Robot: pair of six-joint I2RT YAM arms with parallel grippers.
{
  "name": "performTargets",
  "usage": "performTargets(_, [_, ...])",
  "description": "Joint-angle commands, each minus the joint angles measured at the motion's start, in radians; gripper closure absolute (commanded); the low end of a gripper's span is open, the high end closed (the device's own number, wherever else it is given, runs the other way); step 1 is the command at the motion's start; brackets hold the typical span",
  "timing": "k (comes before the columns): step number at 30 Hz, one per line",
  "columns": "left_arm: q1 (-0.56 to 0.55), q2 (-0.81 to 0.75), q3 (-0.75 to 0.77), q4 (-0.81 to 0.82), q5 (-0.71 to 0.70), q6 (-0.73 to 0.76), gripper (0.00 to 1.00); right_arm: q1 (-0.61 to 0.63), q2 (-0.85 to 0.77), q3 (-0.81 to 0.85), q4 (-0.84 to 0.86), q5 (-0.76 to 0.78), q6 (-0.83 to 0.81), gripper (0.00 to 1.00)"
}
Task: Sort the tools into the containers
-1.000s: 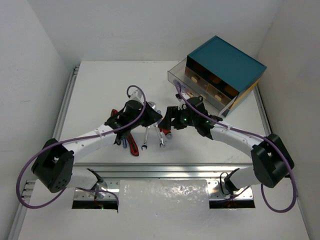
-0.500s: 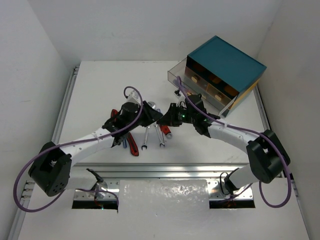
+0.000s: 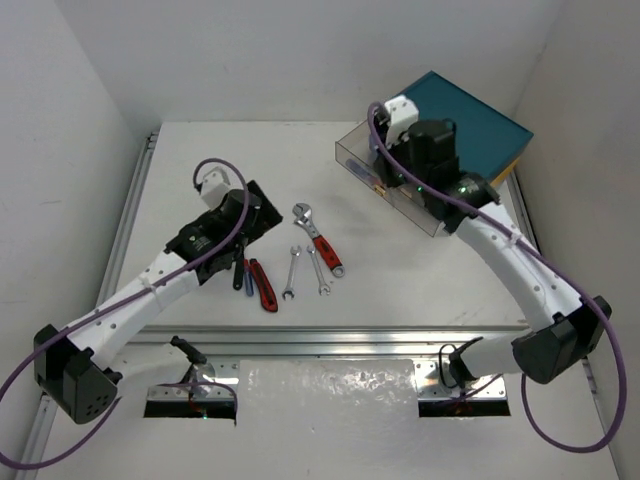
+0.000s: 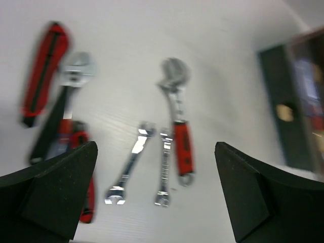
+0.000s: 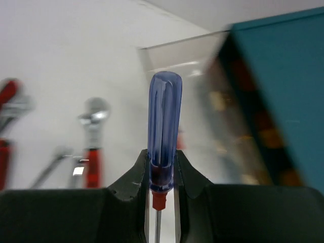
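My right gripper [image 5: 163,174] is shut on a small screwdriver [image 5: 164,121] with a clear blue handle, held upright. In the top view this gripper [image 3: 405,178] hangs by the teal-topped chest [image 3: 470,115], over its pulled-out smoky drawer [image 3: 358,155]. My left gripper [image 4: 157,195] is open and empty, above the tools on the table. Below it lie a red-handled wrench [image 4: 178,126], two silver spanners [image 4: 131,162] [image 4: 163,167], two red and black utility knives and a dark-handled wrench [image 4: 71,81]. From above, the left gripper [image 3: 258,215] is left of the red wrench [image 3: 318,238].
The chest sits at the table's back right corner, close to the right wall. The spanners [image 3: 291,272] and one utility knife lie in a row near the table's front edge [image 3: 330,330]. White walls close in on three sides.
My left gripper opened and drew back to the left, away from the tools. My right gripper closed on the screwdriver and carried it up and right to the chest.
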Motion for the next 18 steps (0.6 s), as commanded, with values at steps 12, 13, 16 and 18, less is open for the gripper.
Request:
performTargets(12, [0.170, 0.000, -0.205, -0.063, -0.047, 0.066, 0.02, -0.173, 0.268, 0.383, -0.239, 0.130, -0.314, 0.36])
performTargets(13, [0.170, 0.007, -0.212, -0.054, -0.036, 0.067, 0.04, -0.172, 0.242, 0.373, -0.239, 0.116, -0.287, 0.36])
performTargets(16, [0.170, 0.042, -0.231, -0.031, -0.027, 0.066, 0.12, -0.149, 0.154, 0.277, -0.234, 0.052, -0.186, 0.36])
performTargets(18, [0.170, 0.073, -0.240, -0.023, -0.054, 0.058, 0.16, -0.123, 0.086, 0.190, -0.196, -0.007, -0.113, 0.36])
